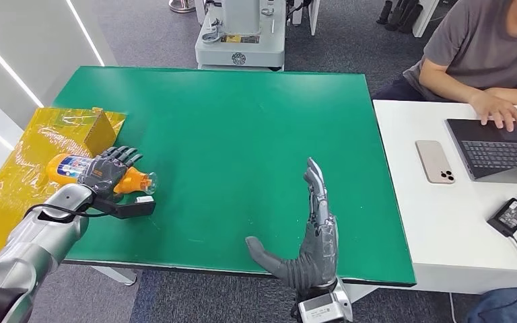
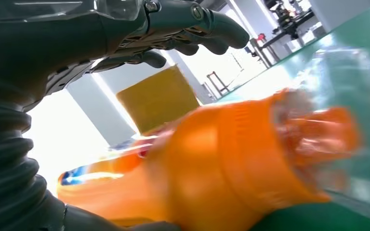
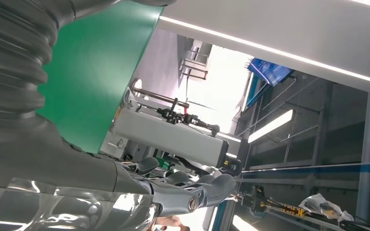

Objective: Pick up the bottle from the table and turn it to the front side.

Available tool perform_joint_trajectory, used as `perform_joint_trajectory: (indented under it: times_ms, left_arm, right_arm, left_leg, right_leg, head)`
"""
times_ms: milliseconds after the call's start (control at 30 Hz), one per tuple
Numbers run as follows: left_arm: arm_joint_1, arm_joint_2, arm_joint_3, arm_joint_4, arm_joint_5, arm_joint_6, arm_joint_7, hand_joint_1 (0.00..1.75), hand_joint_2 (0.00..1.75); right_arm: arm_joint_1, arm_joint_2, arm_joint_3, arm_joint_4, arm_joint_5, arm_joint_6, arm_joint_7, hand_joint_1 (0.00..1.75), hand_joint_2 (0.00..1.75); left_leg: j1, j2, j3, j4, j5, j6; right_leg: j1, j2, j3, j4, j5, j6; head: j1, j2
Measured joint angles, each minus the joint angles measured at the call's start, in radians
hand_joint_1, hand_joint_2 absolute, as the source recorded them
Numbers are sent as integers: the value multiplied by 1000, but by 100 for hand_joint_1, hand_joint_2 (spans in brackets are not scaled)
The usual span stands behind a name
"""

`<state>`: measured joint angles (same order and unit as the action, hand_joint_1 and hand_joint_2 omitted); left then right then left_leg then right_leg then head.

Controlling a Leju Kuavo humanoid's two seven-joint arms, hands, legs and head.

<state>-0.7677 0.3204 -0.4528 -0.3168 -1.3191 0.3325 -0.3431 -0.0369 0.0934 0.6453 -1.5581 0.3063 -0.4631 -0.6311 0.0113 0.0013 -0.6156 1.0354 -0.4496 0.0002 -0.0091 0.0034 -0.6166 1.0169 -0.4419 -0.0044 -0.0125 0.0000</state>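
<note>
I saw green tabletop (image 1: 242,134), person at 2 o'clock. Left hand (image 1: 108,169) gripped orange plastic bottle (image 1: 74,168) lying at 9 o'clock; right hand (image 1: 309,235) spread, empty.

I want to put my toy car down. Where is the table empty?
The green table is bare between the left hand on the orange bottle and the open right hand, and along its far edge. The yellow box corner is crowded.
</note>
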Motion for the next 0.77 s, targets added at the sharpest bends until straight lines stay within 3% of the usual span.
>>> perform_joint_trajectory:
  times_ms: [167, 367, 633, 767]
  left_arm:
    - [-2, 7, 0, 0, -1, -1, 0, 0, 175]
    - [-31, 79, 6, -16, -13, 5, -47, 0, 175]
    - [-5, 122, 31, -99, 17, 69, -118, 0, 175]
    - [50, 134, 63, -189, 89, 132, -154, 0, 175]
  right_arm:
    - [1, 0, -1, 0, 0, 0, -1, 0, 175]
    - [27, -6, -12, -24, 4, 1, -12, 0, 175]
    - [39, -9, -25, -24, 1, 17, -21, 0, 175]
    - [38, -9, -28, -13, -7, 22, -28, 0, 175]
  left_leg:
    - [0, 0, 0, 0, 0, 0]
    - [0, 0, 0, 0, 0, 0]
    - [0, 0, 0, 0, 0, 0]
    - [0, 0, 0, 0, 0, 0]
  right_leg:
    - [0, 0, 0, 0, 0, 0]
    - [0, 0, 0, 0, 0, 0]
    - [0, 0, 0, 0, 0, 0]
    - [0, 0, 0, 0, 0, 0]
  head:
    - [0, 0]
    - [0, 0]
    - [0, 0]
    - [0, 0]
